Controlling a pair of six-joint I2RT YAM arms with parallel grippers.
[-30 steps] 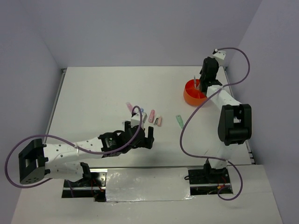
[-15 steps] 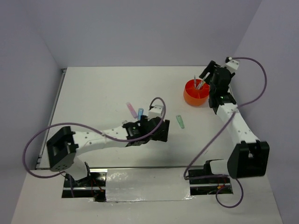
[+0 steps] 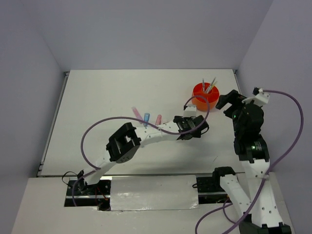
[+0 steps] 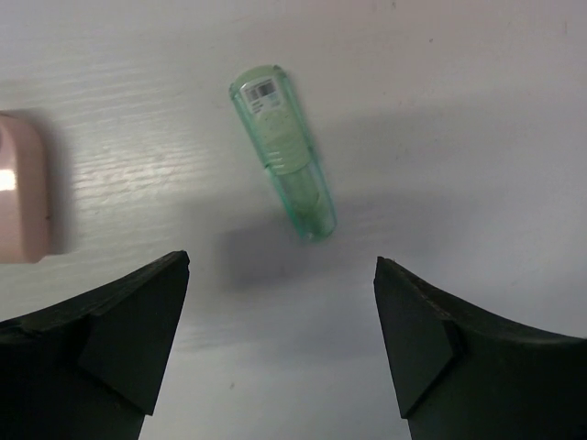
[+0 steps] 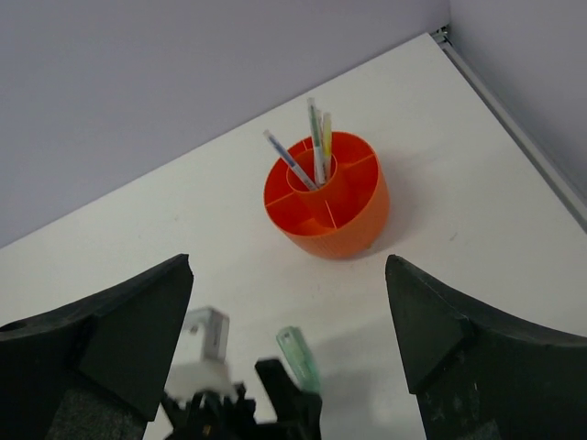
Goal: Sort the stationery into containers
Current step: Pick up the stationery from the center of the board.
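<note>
Locate the round orange plastic desk organiser [image 3: 207, 103] at the far right of the white worktop [image 3: 107, 97], divided into compartments around a central ring. Note the thin pens [image 5: 316, 151] standing tilted in that central ring, among them a grey-white one and a yellow one, tips fanning upward above the rim.

Find the left pincer [image 4: 281, 261] released, jaws spread wide, grasping nothing, low over the worktop near the organiser. See the short translucent green marker-like stick [image 4: 282, 151] lying flat just ahead of the gap between the jaws, touching neither, with its barcoded end pointing away. Note a pale pink rounded piece [image 4: 23, 197] at the left edge of the same wrist view, apart from the green stick. Cannot tell what kind of item it is.

Find the right pincer [image 5: 289, 275] likewise released, jaws wide and grasping nothing, raised above the worktop on the near side of the organiser and aimed toward it.

From the top view, trace three more short sticks in a row left of the left pincer: lilac stick, blue stick [image 3: 146, 117], pink stick. See all three lying flat on the worktop, close together, well apart from the organiser.
</note>
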